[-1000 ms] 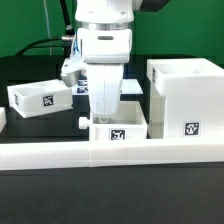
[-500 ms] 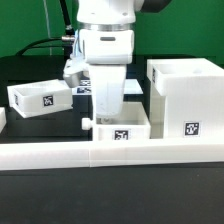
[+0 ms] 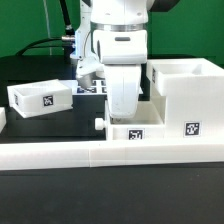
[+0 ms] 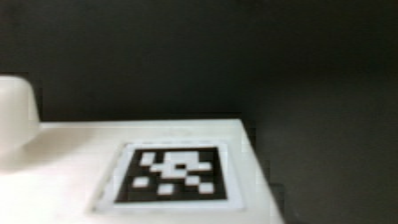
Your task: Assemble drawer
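The large white hollow housing (image 3: 185, 95) stands at the exterior view's right, with a tag on its front. A small white tray (image 3: 120, 133) sits just left of it, against the low wall. My gripper (image 3: 124, 112) reaches down into this tray. Its fingertips are hidden behind the tray's front wall, and it seems shut on the tray. A second small tray (image 3: 40, 97) lies apart at the exterior view's left. The wrist view shows a white tagged surface (image 4: 71, 145) close up, with no fingers in it.
A long low white wall (image 3: 60, 152) runs across the front of the table. The marker board (image 3: 92, 88) lies flat behind my arm. A green backdrop and cables are at the back.
My gripper and the small tray under it have moved together toward the exterior view's right, closing the gap to the housing. The left tray has not moved.
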Tool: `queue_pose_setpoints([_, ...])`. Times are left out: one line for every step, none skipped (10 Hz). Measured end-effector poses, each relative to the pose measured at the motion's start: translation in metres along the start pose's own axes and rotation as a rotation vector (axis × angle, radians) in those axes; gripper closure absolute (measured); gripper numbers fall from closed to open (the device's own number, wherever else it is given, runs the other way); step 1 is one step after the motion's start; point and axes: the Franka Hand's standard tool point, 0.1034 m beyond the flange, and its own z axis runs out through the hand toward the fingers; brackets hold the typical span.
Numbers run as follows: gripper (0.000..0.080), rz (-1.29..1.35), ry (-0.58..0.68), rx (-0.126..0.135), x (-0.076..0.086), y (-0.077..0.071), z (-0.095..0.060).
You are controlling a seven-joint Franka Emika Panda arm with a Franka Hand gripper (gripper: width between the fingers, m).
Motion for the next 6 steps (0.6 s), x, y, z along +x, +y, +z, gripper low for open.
queue_pose_setpoints([0.0757, 0.001, 0.0, 0.003, -0.0006, -0.0011, 0.0021])
queue_pose_setpoints([0.0757, 0.0, 0.0, 0.003, -0.0002, -0.001, 0.0024])
queue_pose_setpoints([0.0757, 0.001, 0.0, 0.003, -0.0007, -0.0009, 0.0023])
queue_pose_setpoints([0.0757, 0.002, 0.0, 0.006, -0.0012, -0.0008, 0.002])
queue_pose_setpoints([0.0757, 0.003, 0.0, 0.005, -0.0014, -0.0007, 0.002])
queue_pose_setpoints([0.0757, 0.003, 0.0, 0.005, -0.0014, -0.0006, 0.002])
